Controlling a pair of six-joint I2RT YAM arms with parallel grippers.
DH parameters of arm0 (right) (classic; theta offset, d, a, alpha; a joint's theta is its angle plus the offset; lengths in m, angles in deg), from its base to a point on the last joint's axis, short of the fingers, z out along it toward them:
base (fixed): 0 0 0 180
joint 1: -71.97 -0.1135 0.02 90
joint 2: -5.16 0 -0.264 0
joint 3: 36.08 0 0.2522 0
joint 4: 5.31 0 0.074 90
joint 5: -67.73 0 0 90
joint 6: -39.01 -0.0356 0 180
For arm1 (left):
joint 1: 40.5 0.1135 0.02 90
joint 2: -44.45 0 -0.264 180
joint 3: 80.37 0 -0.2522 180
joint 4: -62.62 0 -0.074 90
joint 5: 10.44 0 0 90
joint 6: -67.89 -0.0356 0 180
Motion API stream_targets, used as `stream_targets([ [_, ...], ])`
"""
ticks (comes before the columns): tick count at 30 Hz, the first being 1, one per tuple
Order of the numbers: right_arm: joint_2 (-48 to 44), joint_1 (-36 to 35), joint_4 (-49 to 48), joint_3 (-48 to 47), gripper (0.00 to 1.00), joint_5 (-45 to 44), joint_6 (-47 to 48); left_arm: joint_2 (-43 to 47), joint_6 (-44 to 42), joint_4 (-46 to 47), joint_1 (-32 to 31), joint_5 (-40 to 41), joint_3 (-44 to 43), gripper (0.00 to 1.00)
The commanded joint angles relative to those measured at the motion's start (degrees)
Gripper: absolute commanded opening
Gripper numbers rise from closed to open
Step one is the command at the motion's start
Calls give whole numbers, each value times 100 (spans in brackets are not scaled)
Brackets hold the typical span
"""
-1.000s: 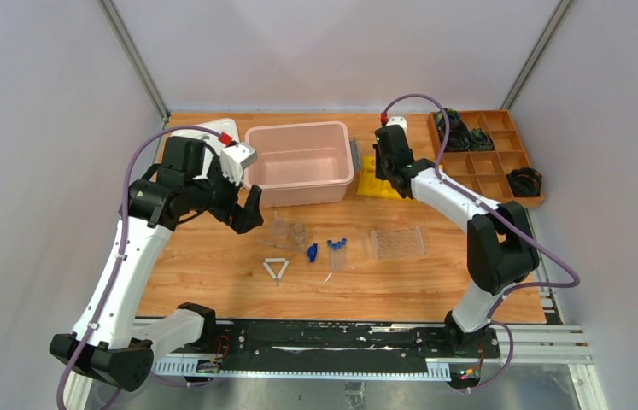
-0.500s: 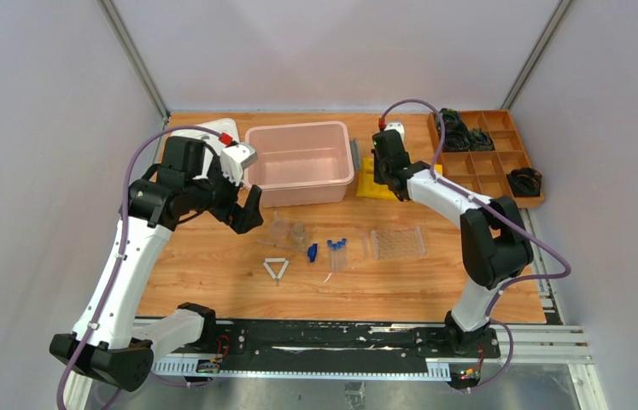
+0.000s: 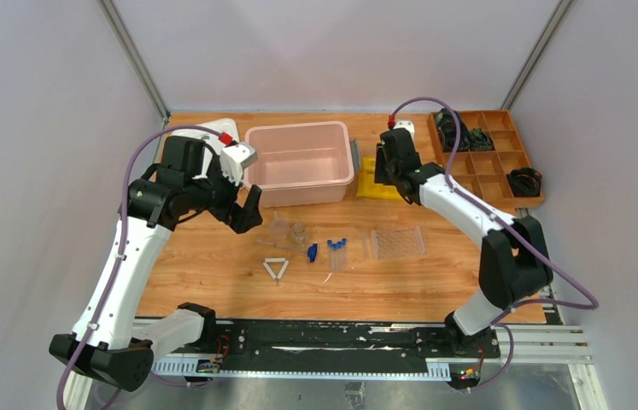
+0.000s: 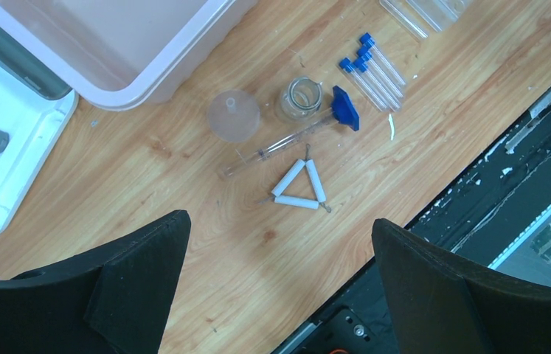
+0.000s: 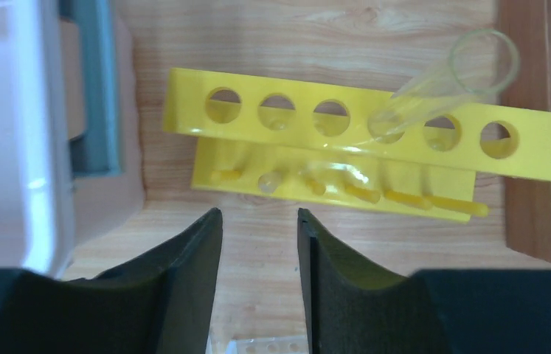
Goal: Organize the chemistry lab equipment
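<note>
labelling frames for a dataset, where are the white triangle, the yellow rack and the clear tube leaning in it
white triangle (image 4: 288,178), left wrist view, its left bar
yellow rack (image 5: 304,114), right wrist view, top plate between holes
clear tube (image 5: 428,90), right wrist view, mid wall

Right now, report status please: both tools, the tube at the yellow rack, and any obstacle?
Left tool open, empty, over white triangle. Right tool open, empty, over yellow rack. Clear tube leans in one rack hole. No obstacle seen.
</note>
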Motion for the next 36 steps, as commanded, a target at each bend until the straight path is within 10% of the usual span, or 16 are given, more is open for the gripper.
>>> stream_targets([
  [1,-643,-470,411,230,36,29,-215,68,40,-21,-13,15,-179,100],
  [36,426,-1746,878,1309,35,478,-1015,181,216,-21,-13,52,-460,100],
])
